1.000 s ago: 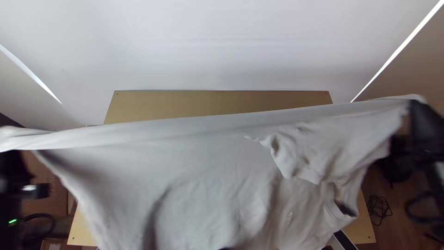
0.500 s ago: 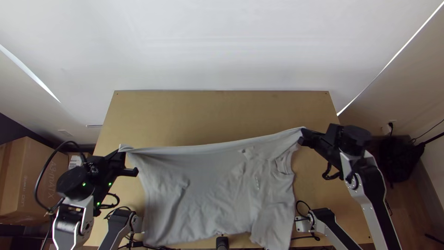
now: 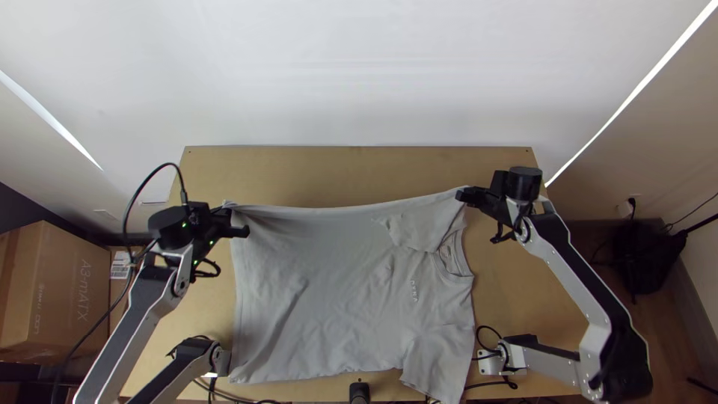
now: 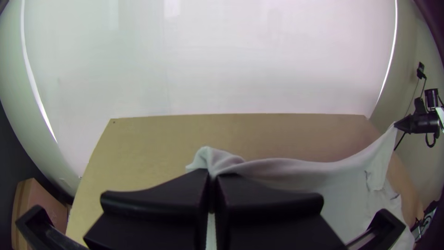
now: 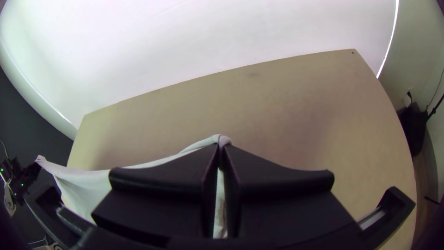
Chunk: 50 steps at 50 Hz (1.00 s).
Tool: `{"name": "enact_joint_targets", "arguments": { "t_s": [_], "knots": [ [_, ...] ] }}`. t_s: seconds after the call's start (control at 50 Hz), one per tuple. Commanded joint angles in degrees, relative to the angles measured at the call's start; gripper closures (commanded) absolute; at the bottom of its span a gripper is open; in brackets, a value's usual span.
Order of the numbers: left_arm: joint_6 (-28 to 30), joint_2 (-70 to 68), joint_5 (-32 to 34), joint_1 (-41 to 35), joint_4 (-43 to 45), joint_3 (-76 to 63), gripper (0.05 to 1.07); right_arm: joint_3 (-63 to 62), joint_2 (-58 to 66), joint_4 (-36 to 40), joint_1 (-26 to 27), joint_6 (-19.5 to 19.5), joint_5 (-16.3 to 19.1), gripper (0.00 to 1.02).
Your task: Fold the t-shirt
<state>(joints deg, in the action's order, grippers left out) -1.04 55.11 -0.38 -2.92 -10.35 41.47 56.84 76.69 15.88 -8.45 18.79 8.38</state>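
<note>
Fabric of the t-shirt [image 3: 329, 292] is being pinched at its far hem corner by the left gripper [image 4: 212, 173], whose jaws are closed on a small gather, a tuft poking out past the tips. The hem [image 3: 238, 307] is being drawn out straight from that corner towards the near side, probably so that the end can be squared before any folding. Across the middle, the body is being spread over the near part of the table [image 3: 299, 168], with its far edge being strung between the two grippers – dipping slightly, seemingly so that wrinkles are being pulled out. Farther right, one sleeve [image 3: 419, 232] is being left doubled over the chest, while the other [image 3: 441, 366] is being angled towards the near edge. Beside the collar [image 3: 452, 258], the far shoulder end is being gripped by the right gripper [image 5: 222, 147], its jaws pressed together on the cloth. Both corners are apparently being held level for an even laying-down – a release being called for only once the far edge is resting flat.
</note>
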Motion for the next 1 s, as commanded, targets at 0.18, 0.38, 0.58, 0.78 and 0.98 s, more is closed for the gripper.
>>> {"name": "enact_joint_targets", "arguments": {
  "t_s": [0.18, 0.38, 0.58, 0.78, 0.98],
  "knots": [
    [0.95, 19.77, 0.91, 0.98, 7.54, 5.64, 1.05, 8.02, 15.34, -4.98, 1.68, -2.44, -0.56, 1.00],
    [0.95, 32.34, 1.17, 1.95, 8.50, 14.07, 1.05, 14.79, 24.48, -5.16, 2.91, -3.41, -0.56, 1.00],
    [1.13, 42.53, 1.17, 2.65, 8.86, 23.21, 1.05, 23.05, 32.91, -5.16, 4.23, -4.11, -0.56, 1.00],
    [0.95, 50.88, 1.35, 3.62, 8.15, 32.18, 1.05, 31.75, 39.95, -3.57, 5.02, -4.11, -0.56, 1.00],
    [0.95, 58.18, 1.35, 3.97, 6.31, 40.62, 1.05, 39.58, 45.83, -1.73, 5.28, -4.02, -0.56, 1.00]
  ]
}}
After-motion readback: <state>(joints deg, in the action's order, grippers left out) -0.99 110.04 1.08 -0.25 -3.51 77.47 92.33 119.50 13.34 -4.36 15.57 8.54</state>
